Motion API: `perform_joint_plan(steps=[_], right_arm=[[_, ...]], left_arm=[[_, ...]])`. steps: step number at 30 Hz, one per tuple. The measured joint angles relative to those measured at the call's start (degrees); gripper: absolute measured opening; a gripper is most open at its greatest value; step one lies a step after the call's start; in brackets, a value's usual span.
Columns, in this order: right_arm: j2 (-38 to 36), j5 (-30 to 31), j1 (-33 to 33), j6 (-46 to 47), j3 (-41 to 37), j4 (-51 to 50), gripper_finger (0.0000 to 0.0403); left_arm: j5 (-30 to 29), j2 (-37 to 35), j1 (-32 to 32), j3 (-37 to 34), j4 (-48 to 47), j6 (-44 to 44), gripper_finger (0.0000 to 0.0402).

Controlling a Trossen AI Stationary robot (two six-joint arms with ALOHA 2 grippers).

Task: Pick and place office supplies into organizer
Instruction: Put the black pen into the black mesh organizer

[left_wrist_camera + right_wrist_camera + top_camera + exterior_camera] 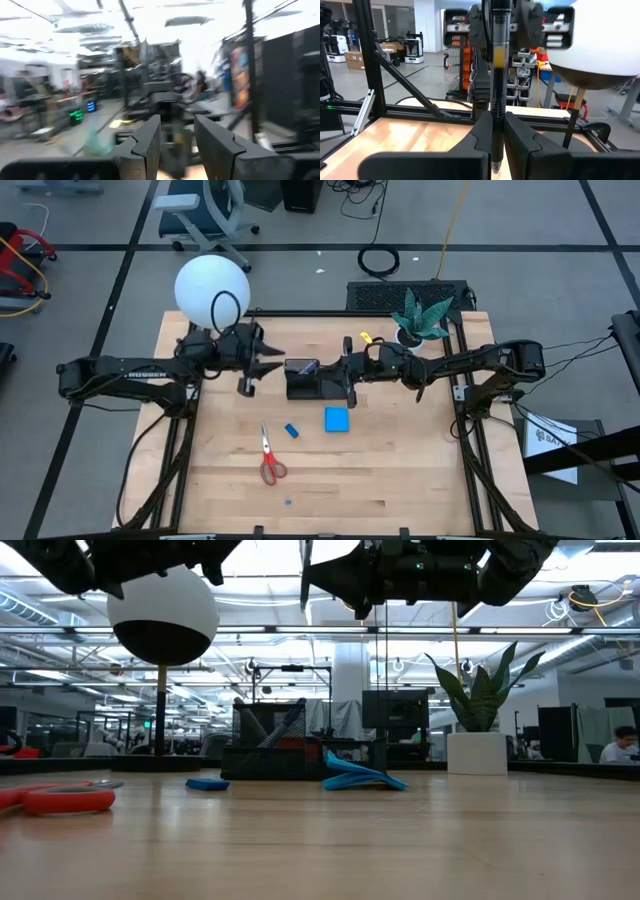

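Observation:
My right gripper (496, 137) is shut on a dark pen (498, 75) that stands upright, above the right end of the black organizer (312, 383). In the low view the pen (383, 690) hangs as a thin upright line high above the organizer (275, 750). My left gripper (177, 137) is open with nothing between its fingers, in the air just left of the organizer. The red-handled scissors (270, 462), blue note pad (337, 419) and small blue eraser (291, 430) lie flat on the table nearer the front edge. My right gripper pinches the pen's lower part (496, 122) between its two fingers, a little above the tip (494, 167). The fingers reach in level from the table's right side and lie across the pen. The pen stands upright, lifted clear of organizer and table.
A lamp with a white globe (212, 290) stands at the far left and a potted plant (420, 320) at the far right. A tiny blue bit (288, 502) lies near the front edge. Bare wood (400, 470) lies at the front right.

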Motion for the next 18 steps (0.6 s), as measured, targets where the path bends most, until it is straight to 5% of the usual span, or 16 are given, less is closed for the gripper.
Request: perform_joint_plan(steps=[18], right_arm=[[0.0,0.0,-0.2,0.4,0.0,-0.1,0.0017]], left_arm=[[0.1,8.5,-0.5,5.1,-0.8,0.3,0.0127]])
